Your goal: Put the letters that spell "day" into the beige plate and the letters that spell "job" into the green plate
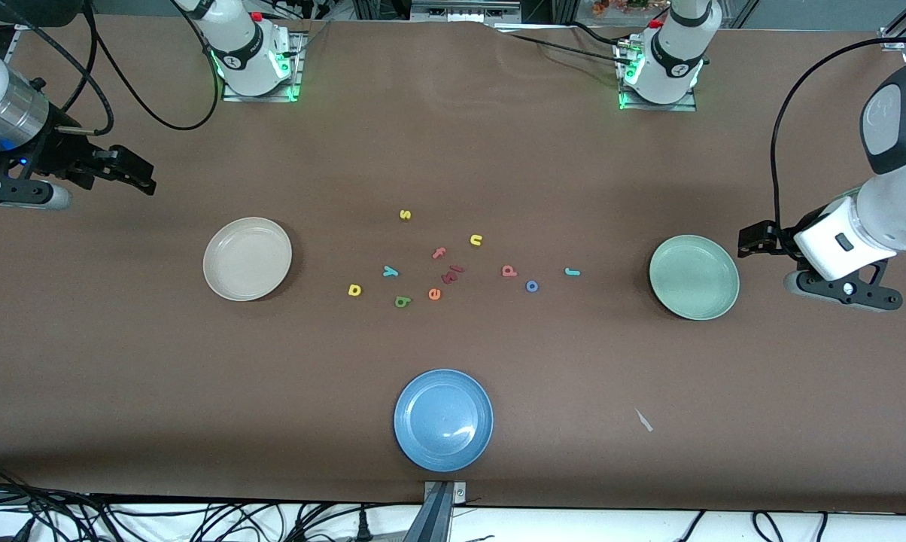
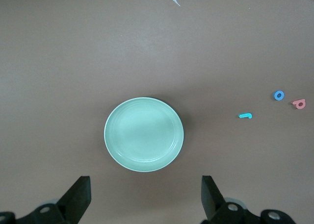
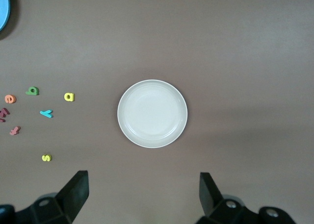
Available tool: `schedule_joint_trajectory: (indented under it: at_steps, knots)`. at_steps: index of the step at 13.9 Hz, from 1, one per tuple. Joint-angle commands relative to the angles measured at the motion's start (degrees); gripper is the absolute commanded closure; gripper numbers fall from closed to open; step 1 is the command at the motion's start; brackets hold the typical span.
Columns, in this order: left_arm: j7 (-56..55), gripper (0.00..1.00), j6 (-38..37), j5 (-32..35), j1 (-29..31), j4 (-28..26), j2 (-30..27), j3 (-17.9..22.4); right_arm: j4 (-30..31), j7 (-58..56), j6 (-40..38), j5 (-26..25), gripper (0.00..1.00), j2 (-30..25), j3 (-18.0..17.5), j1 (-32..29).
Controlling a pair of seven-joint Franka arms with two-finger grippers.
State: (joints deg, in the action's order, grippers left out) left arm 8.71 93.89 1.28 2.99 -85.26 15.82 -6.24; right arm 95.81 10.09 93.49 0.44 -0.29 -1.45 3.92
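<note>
The beige plate (image 1: 247, 258) (image 3: 152, 113) lies empty toward the right arm's end, and the green plate (image 1: 694, 276) (image 2: 143, 134) lies empty toward the left arm's end. Between them on the table lie the yellow a (image 1: 354, 290) (image 3: 69, 97), teal y (image 1: 390, 271) (image 3: 46, 113), green d (image 1: 402, 302) (image 3: 32, 91), salmon b (image 1: 509, 270) (image 2: 299, 104), blue o (image 1: 531, 286) (image 2: 279, 95) and teal j (image 1: 572, 272) (image 2: 245, 116). My left gripper (image 1: 752, 241) (image 2: 145, 187) hangs open over bare table beside the green plate. My right gripper (image 1: 138, 175) (image 3: 143, 182) hangs open over bare table beside the beige plate.
A blue plate (image 1: 443, 419) sits near the front edge. Among the letters lie a yellow s (image 1: 405, 214), yellow u (image 1: 475, 240), pink f (image 1: 439, 253), orange e (image 1: 434, 293) and dark red pieces (image 1: 451, 273). A white scrap (image 1: 643, 420) lies nearer the front camera than the green plate.
</note>
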Motion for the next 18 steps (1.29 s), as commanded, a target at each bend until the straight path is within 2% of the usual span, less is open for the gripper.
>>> schedule_joint_trajectory:
  at_steps: [1,18]
  knots:
    - [1.4,0.01,-0.1,-1.5,0.1,0.8,0.1,0.0,-0.7,-0.9,-0.3,-0.6,0.00,0.1,0.0,-0.2]
    - [1.4,0.01,0.1,-1.3,0.2,0.9,0.0,-0.1,-1.8,0.1,0.6,-0.2,0.00,2.0,-0.2,0.9]
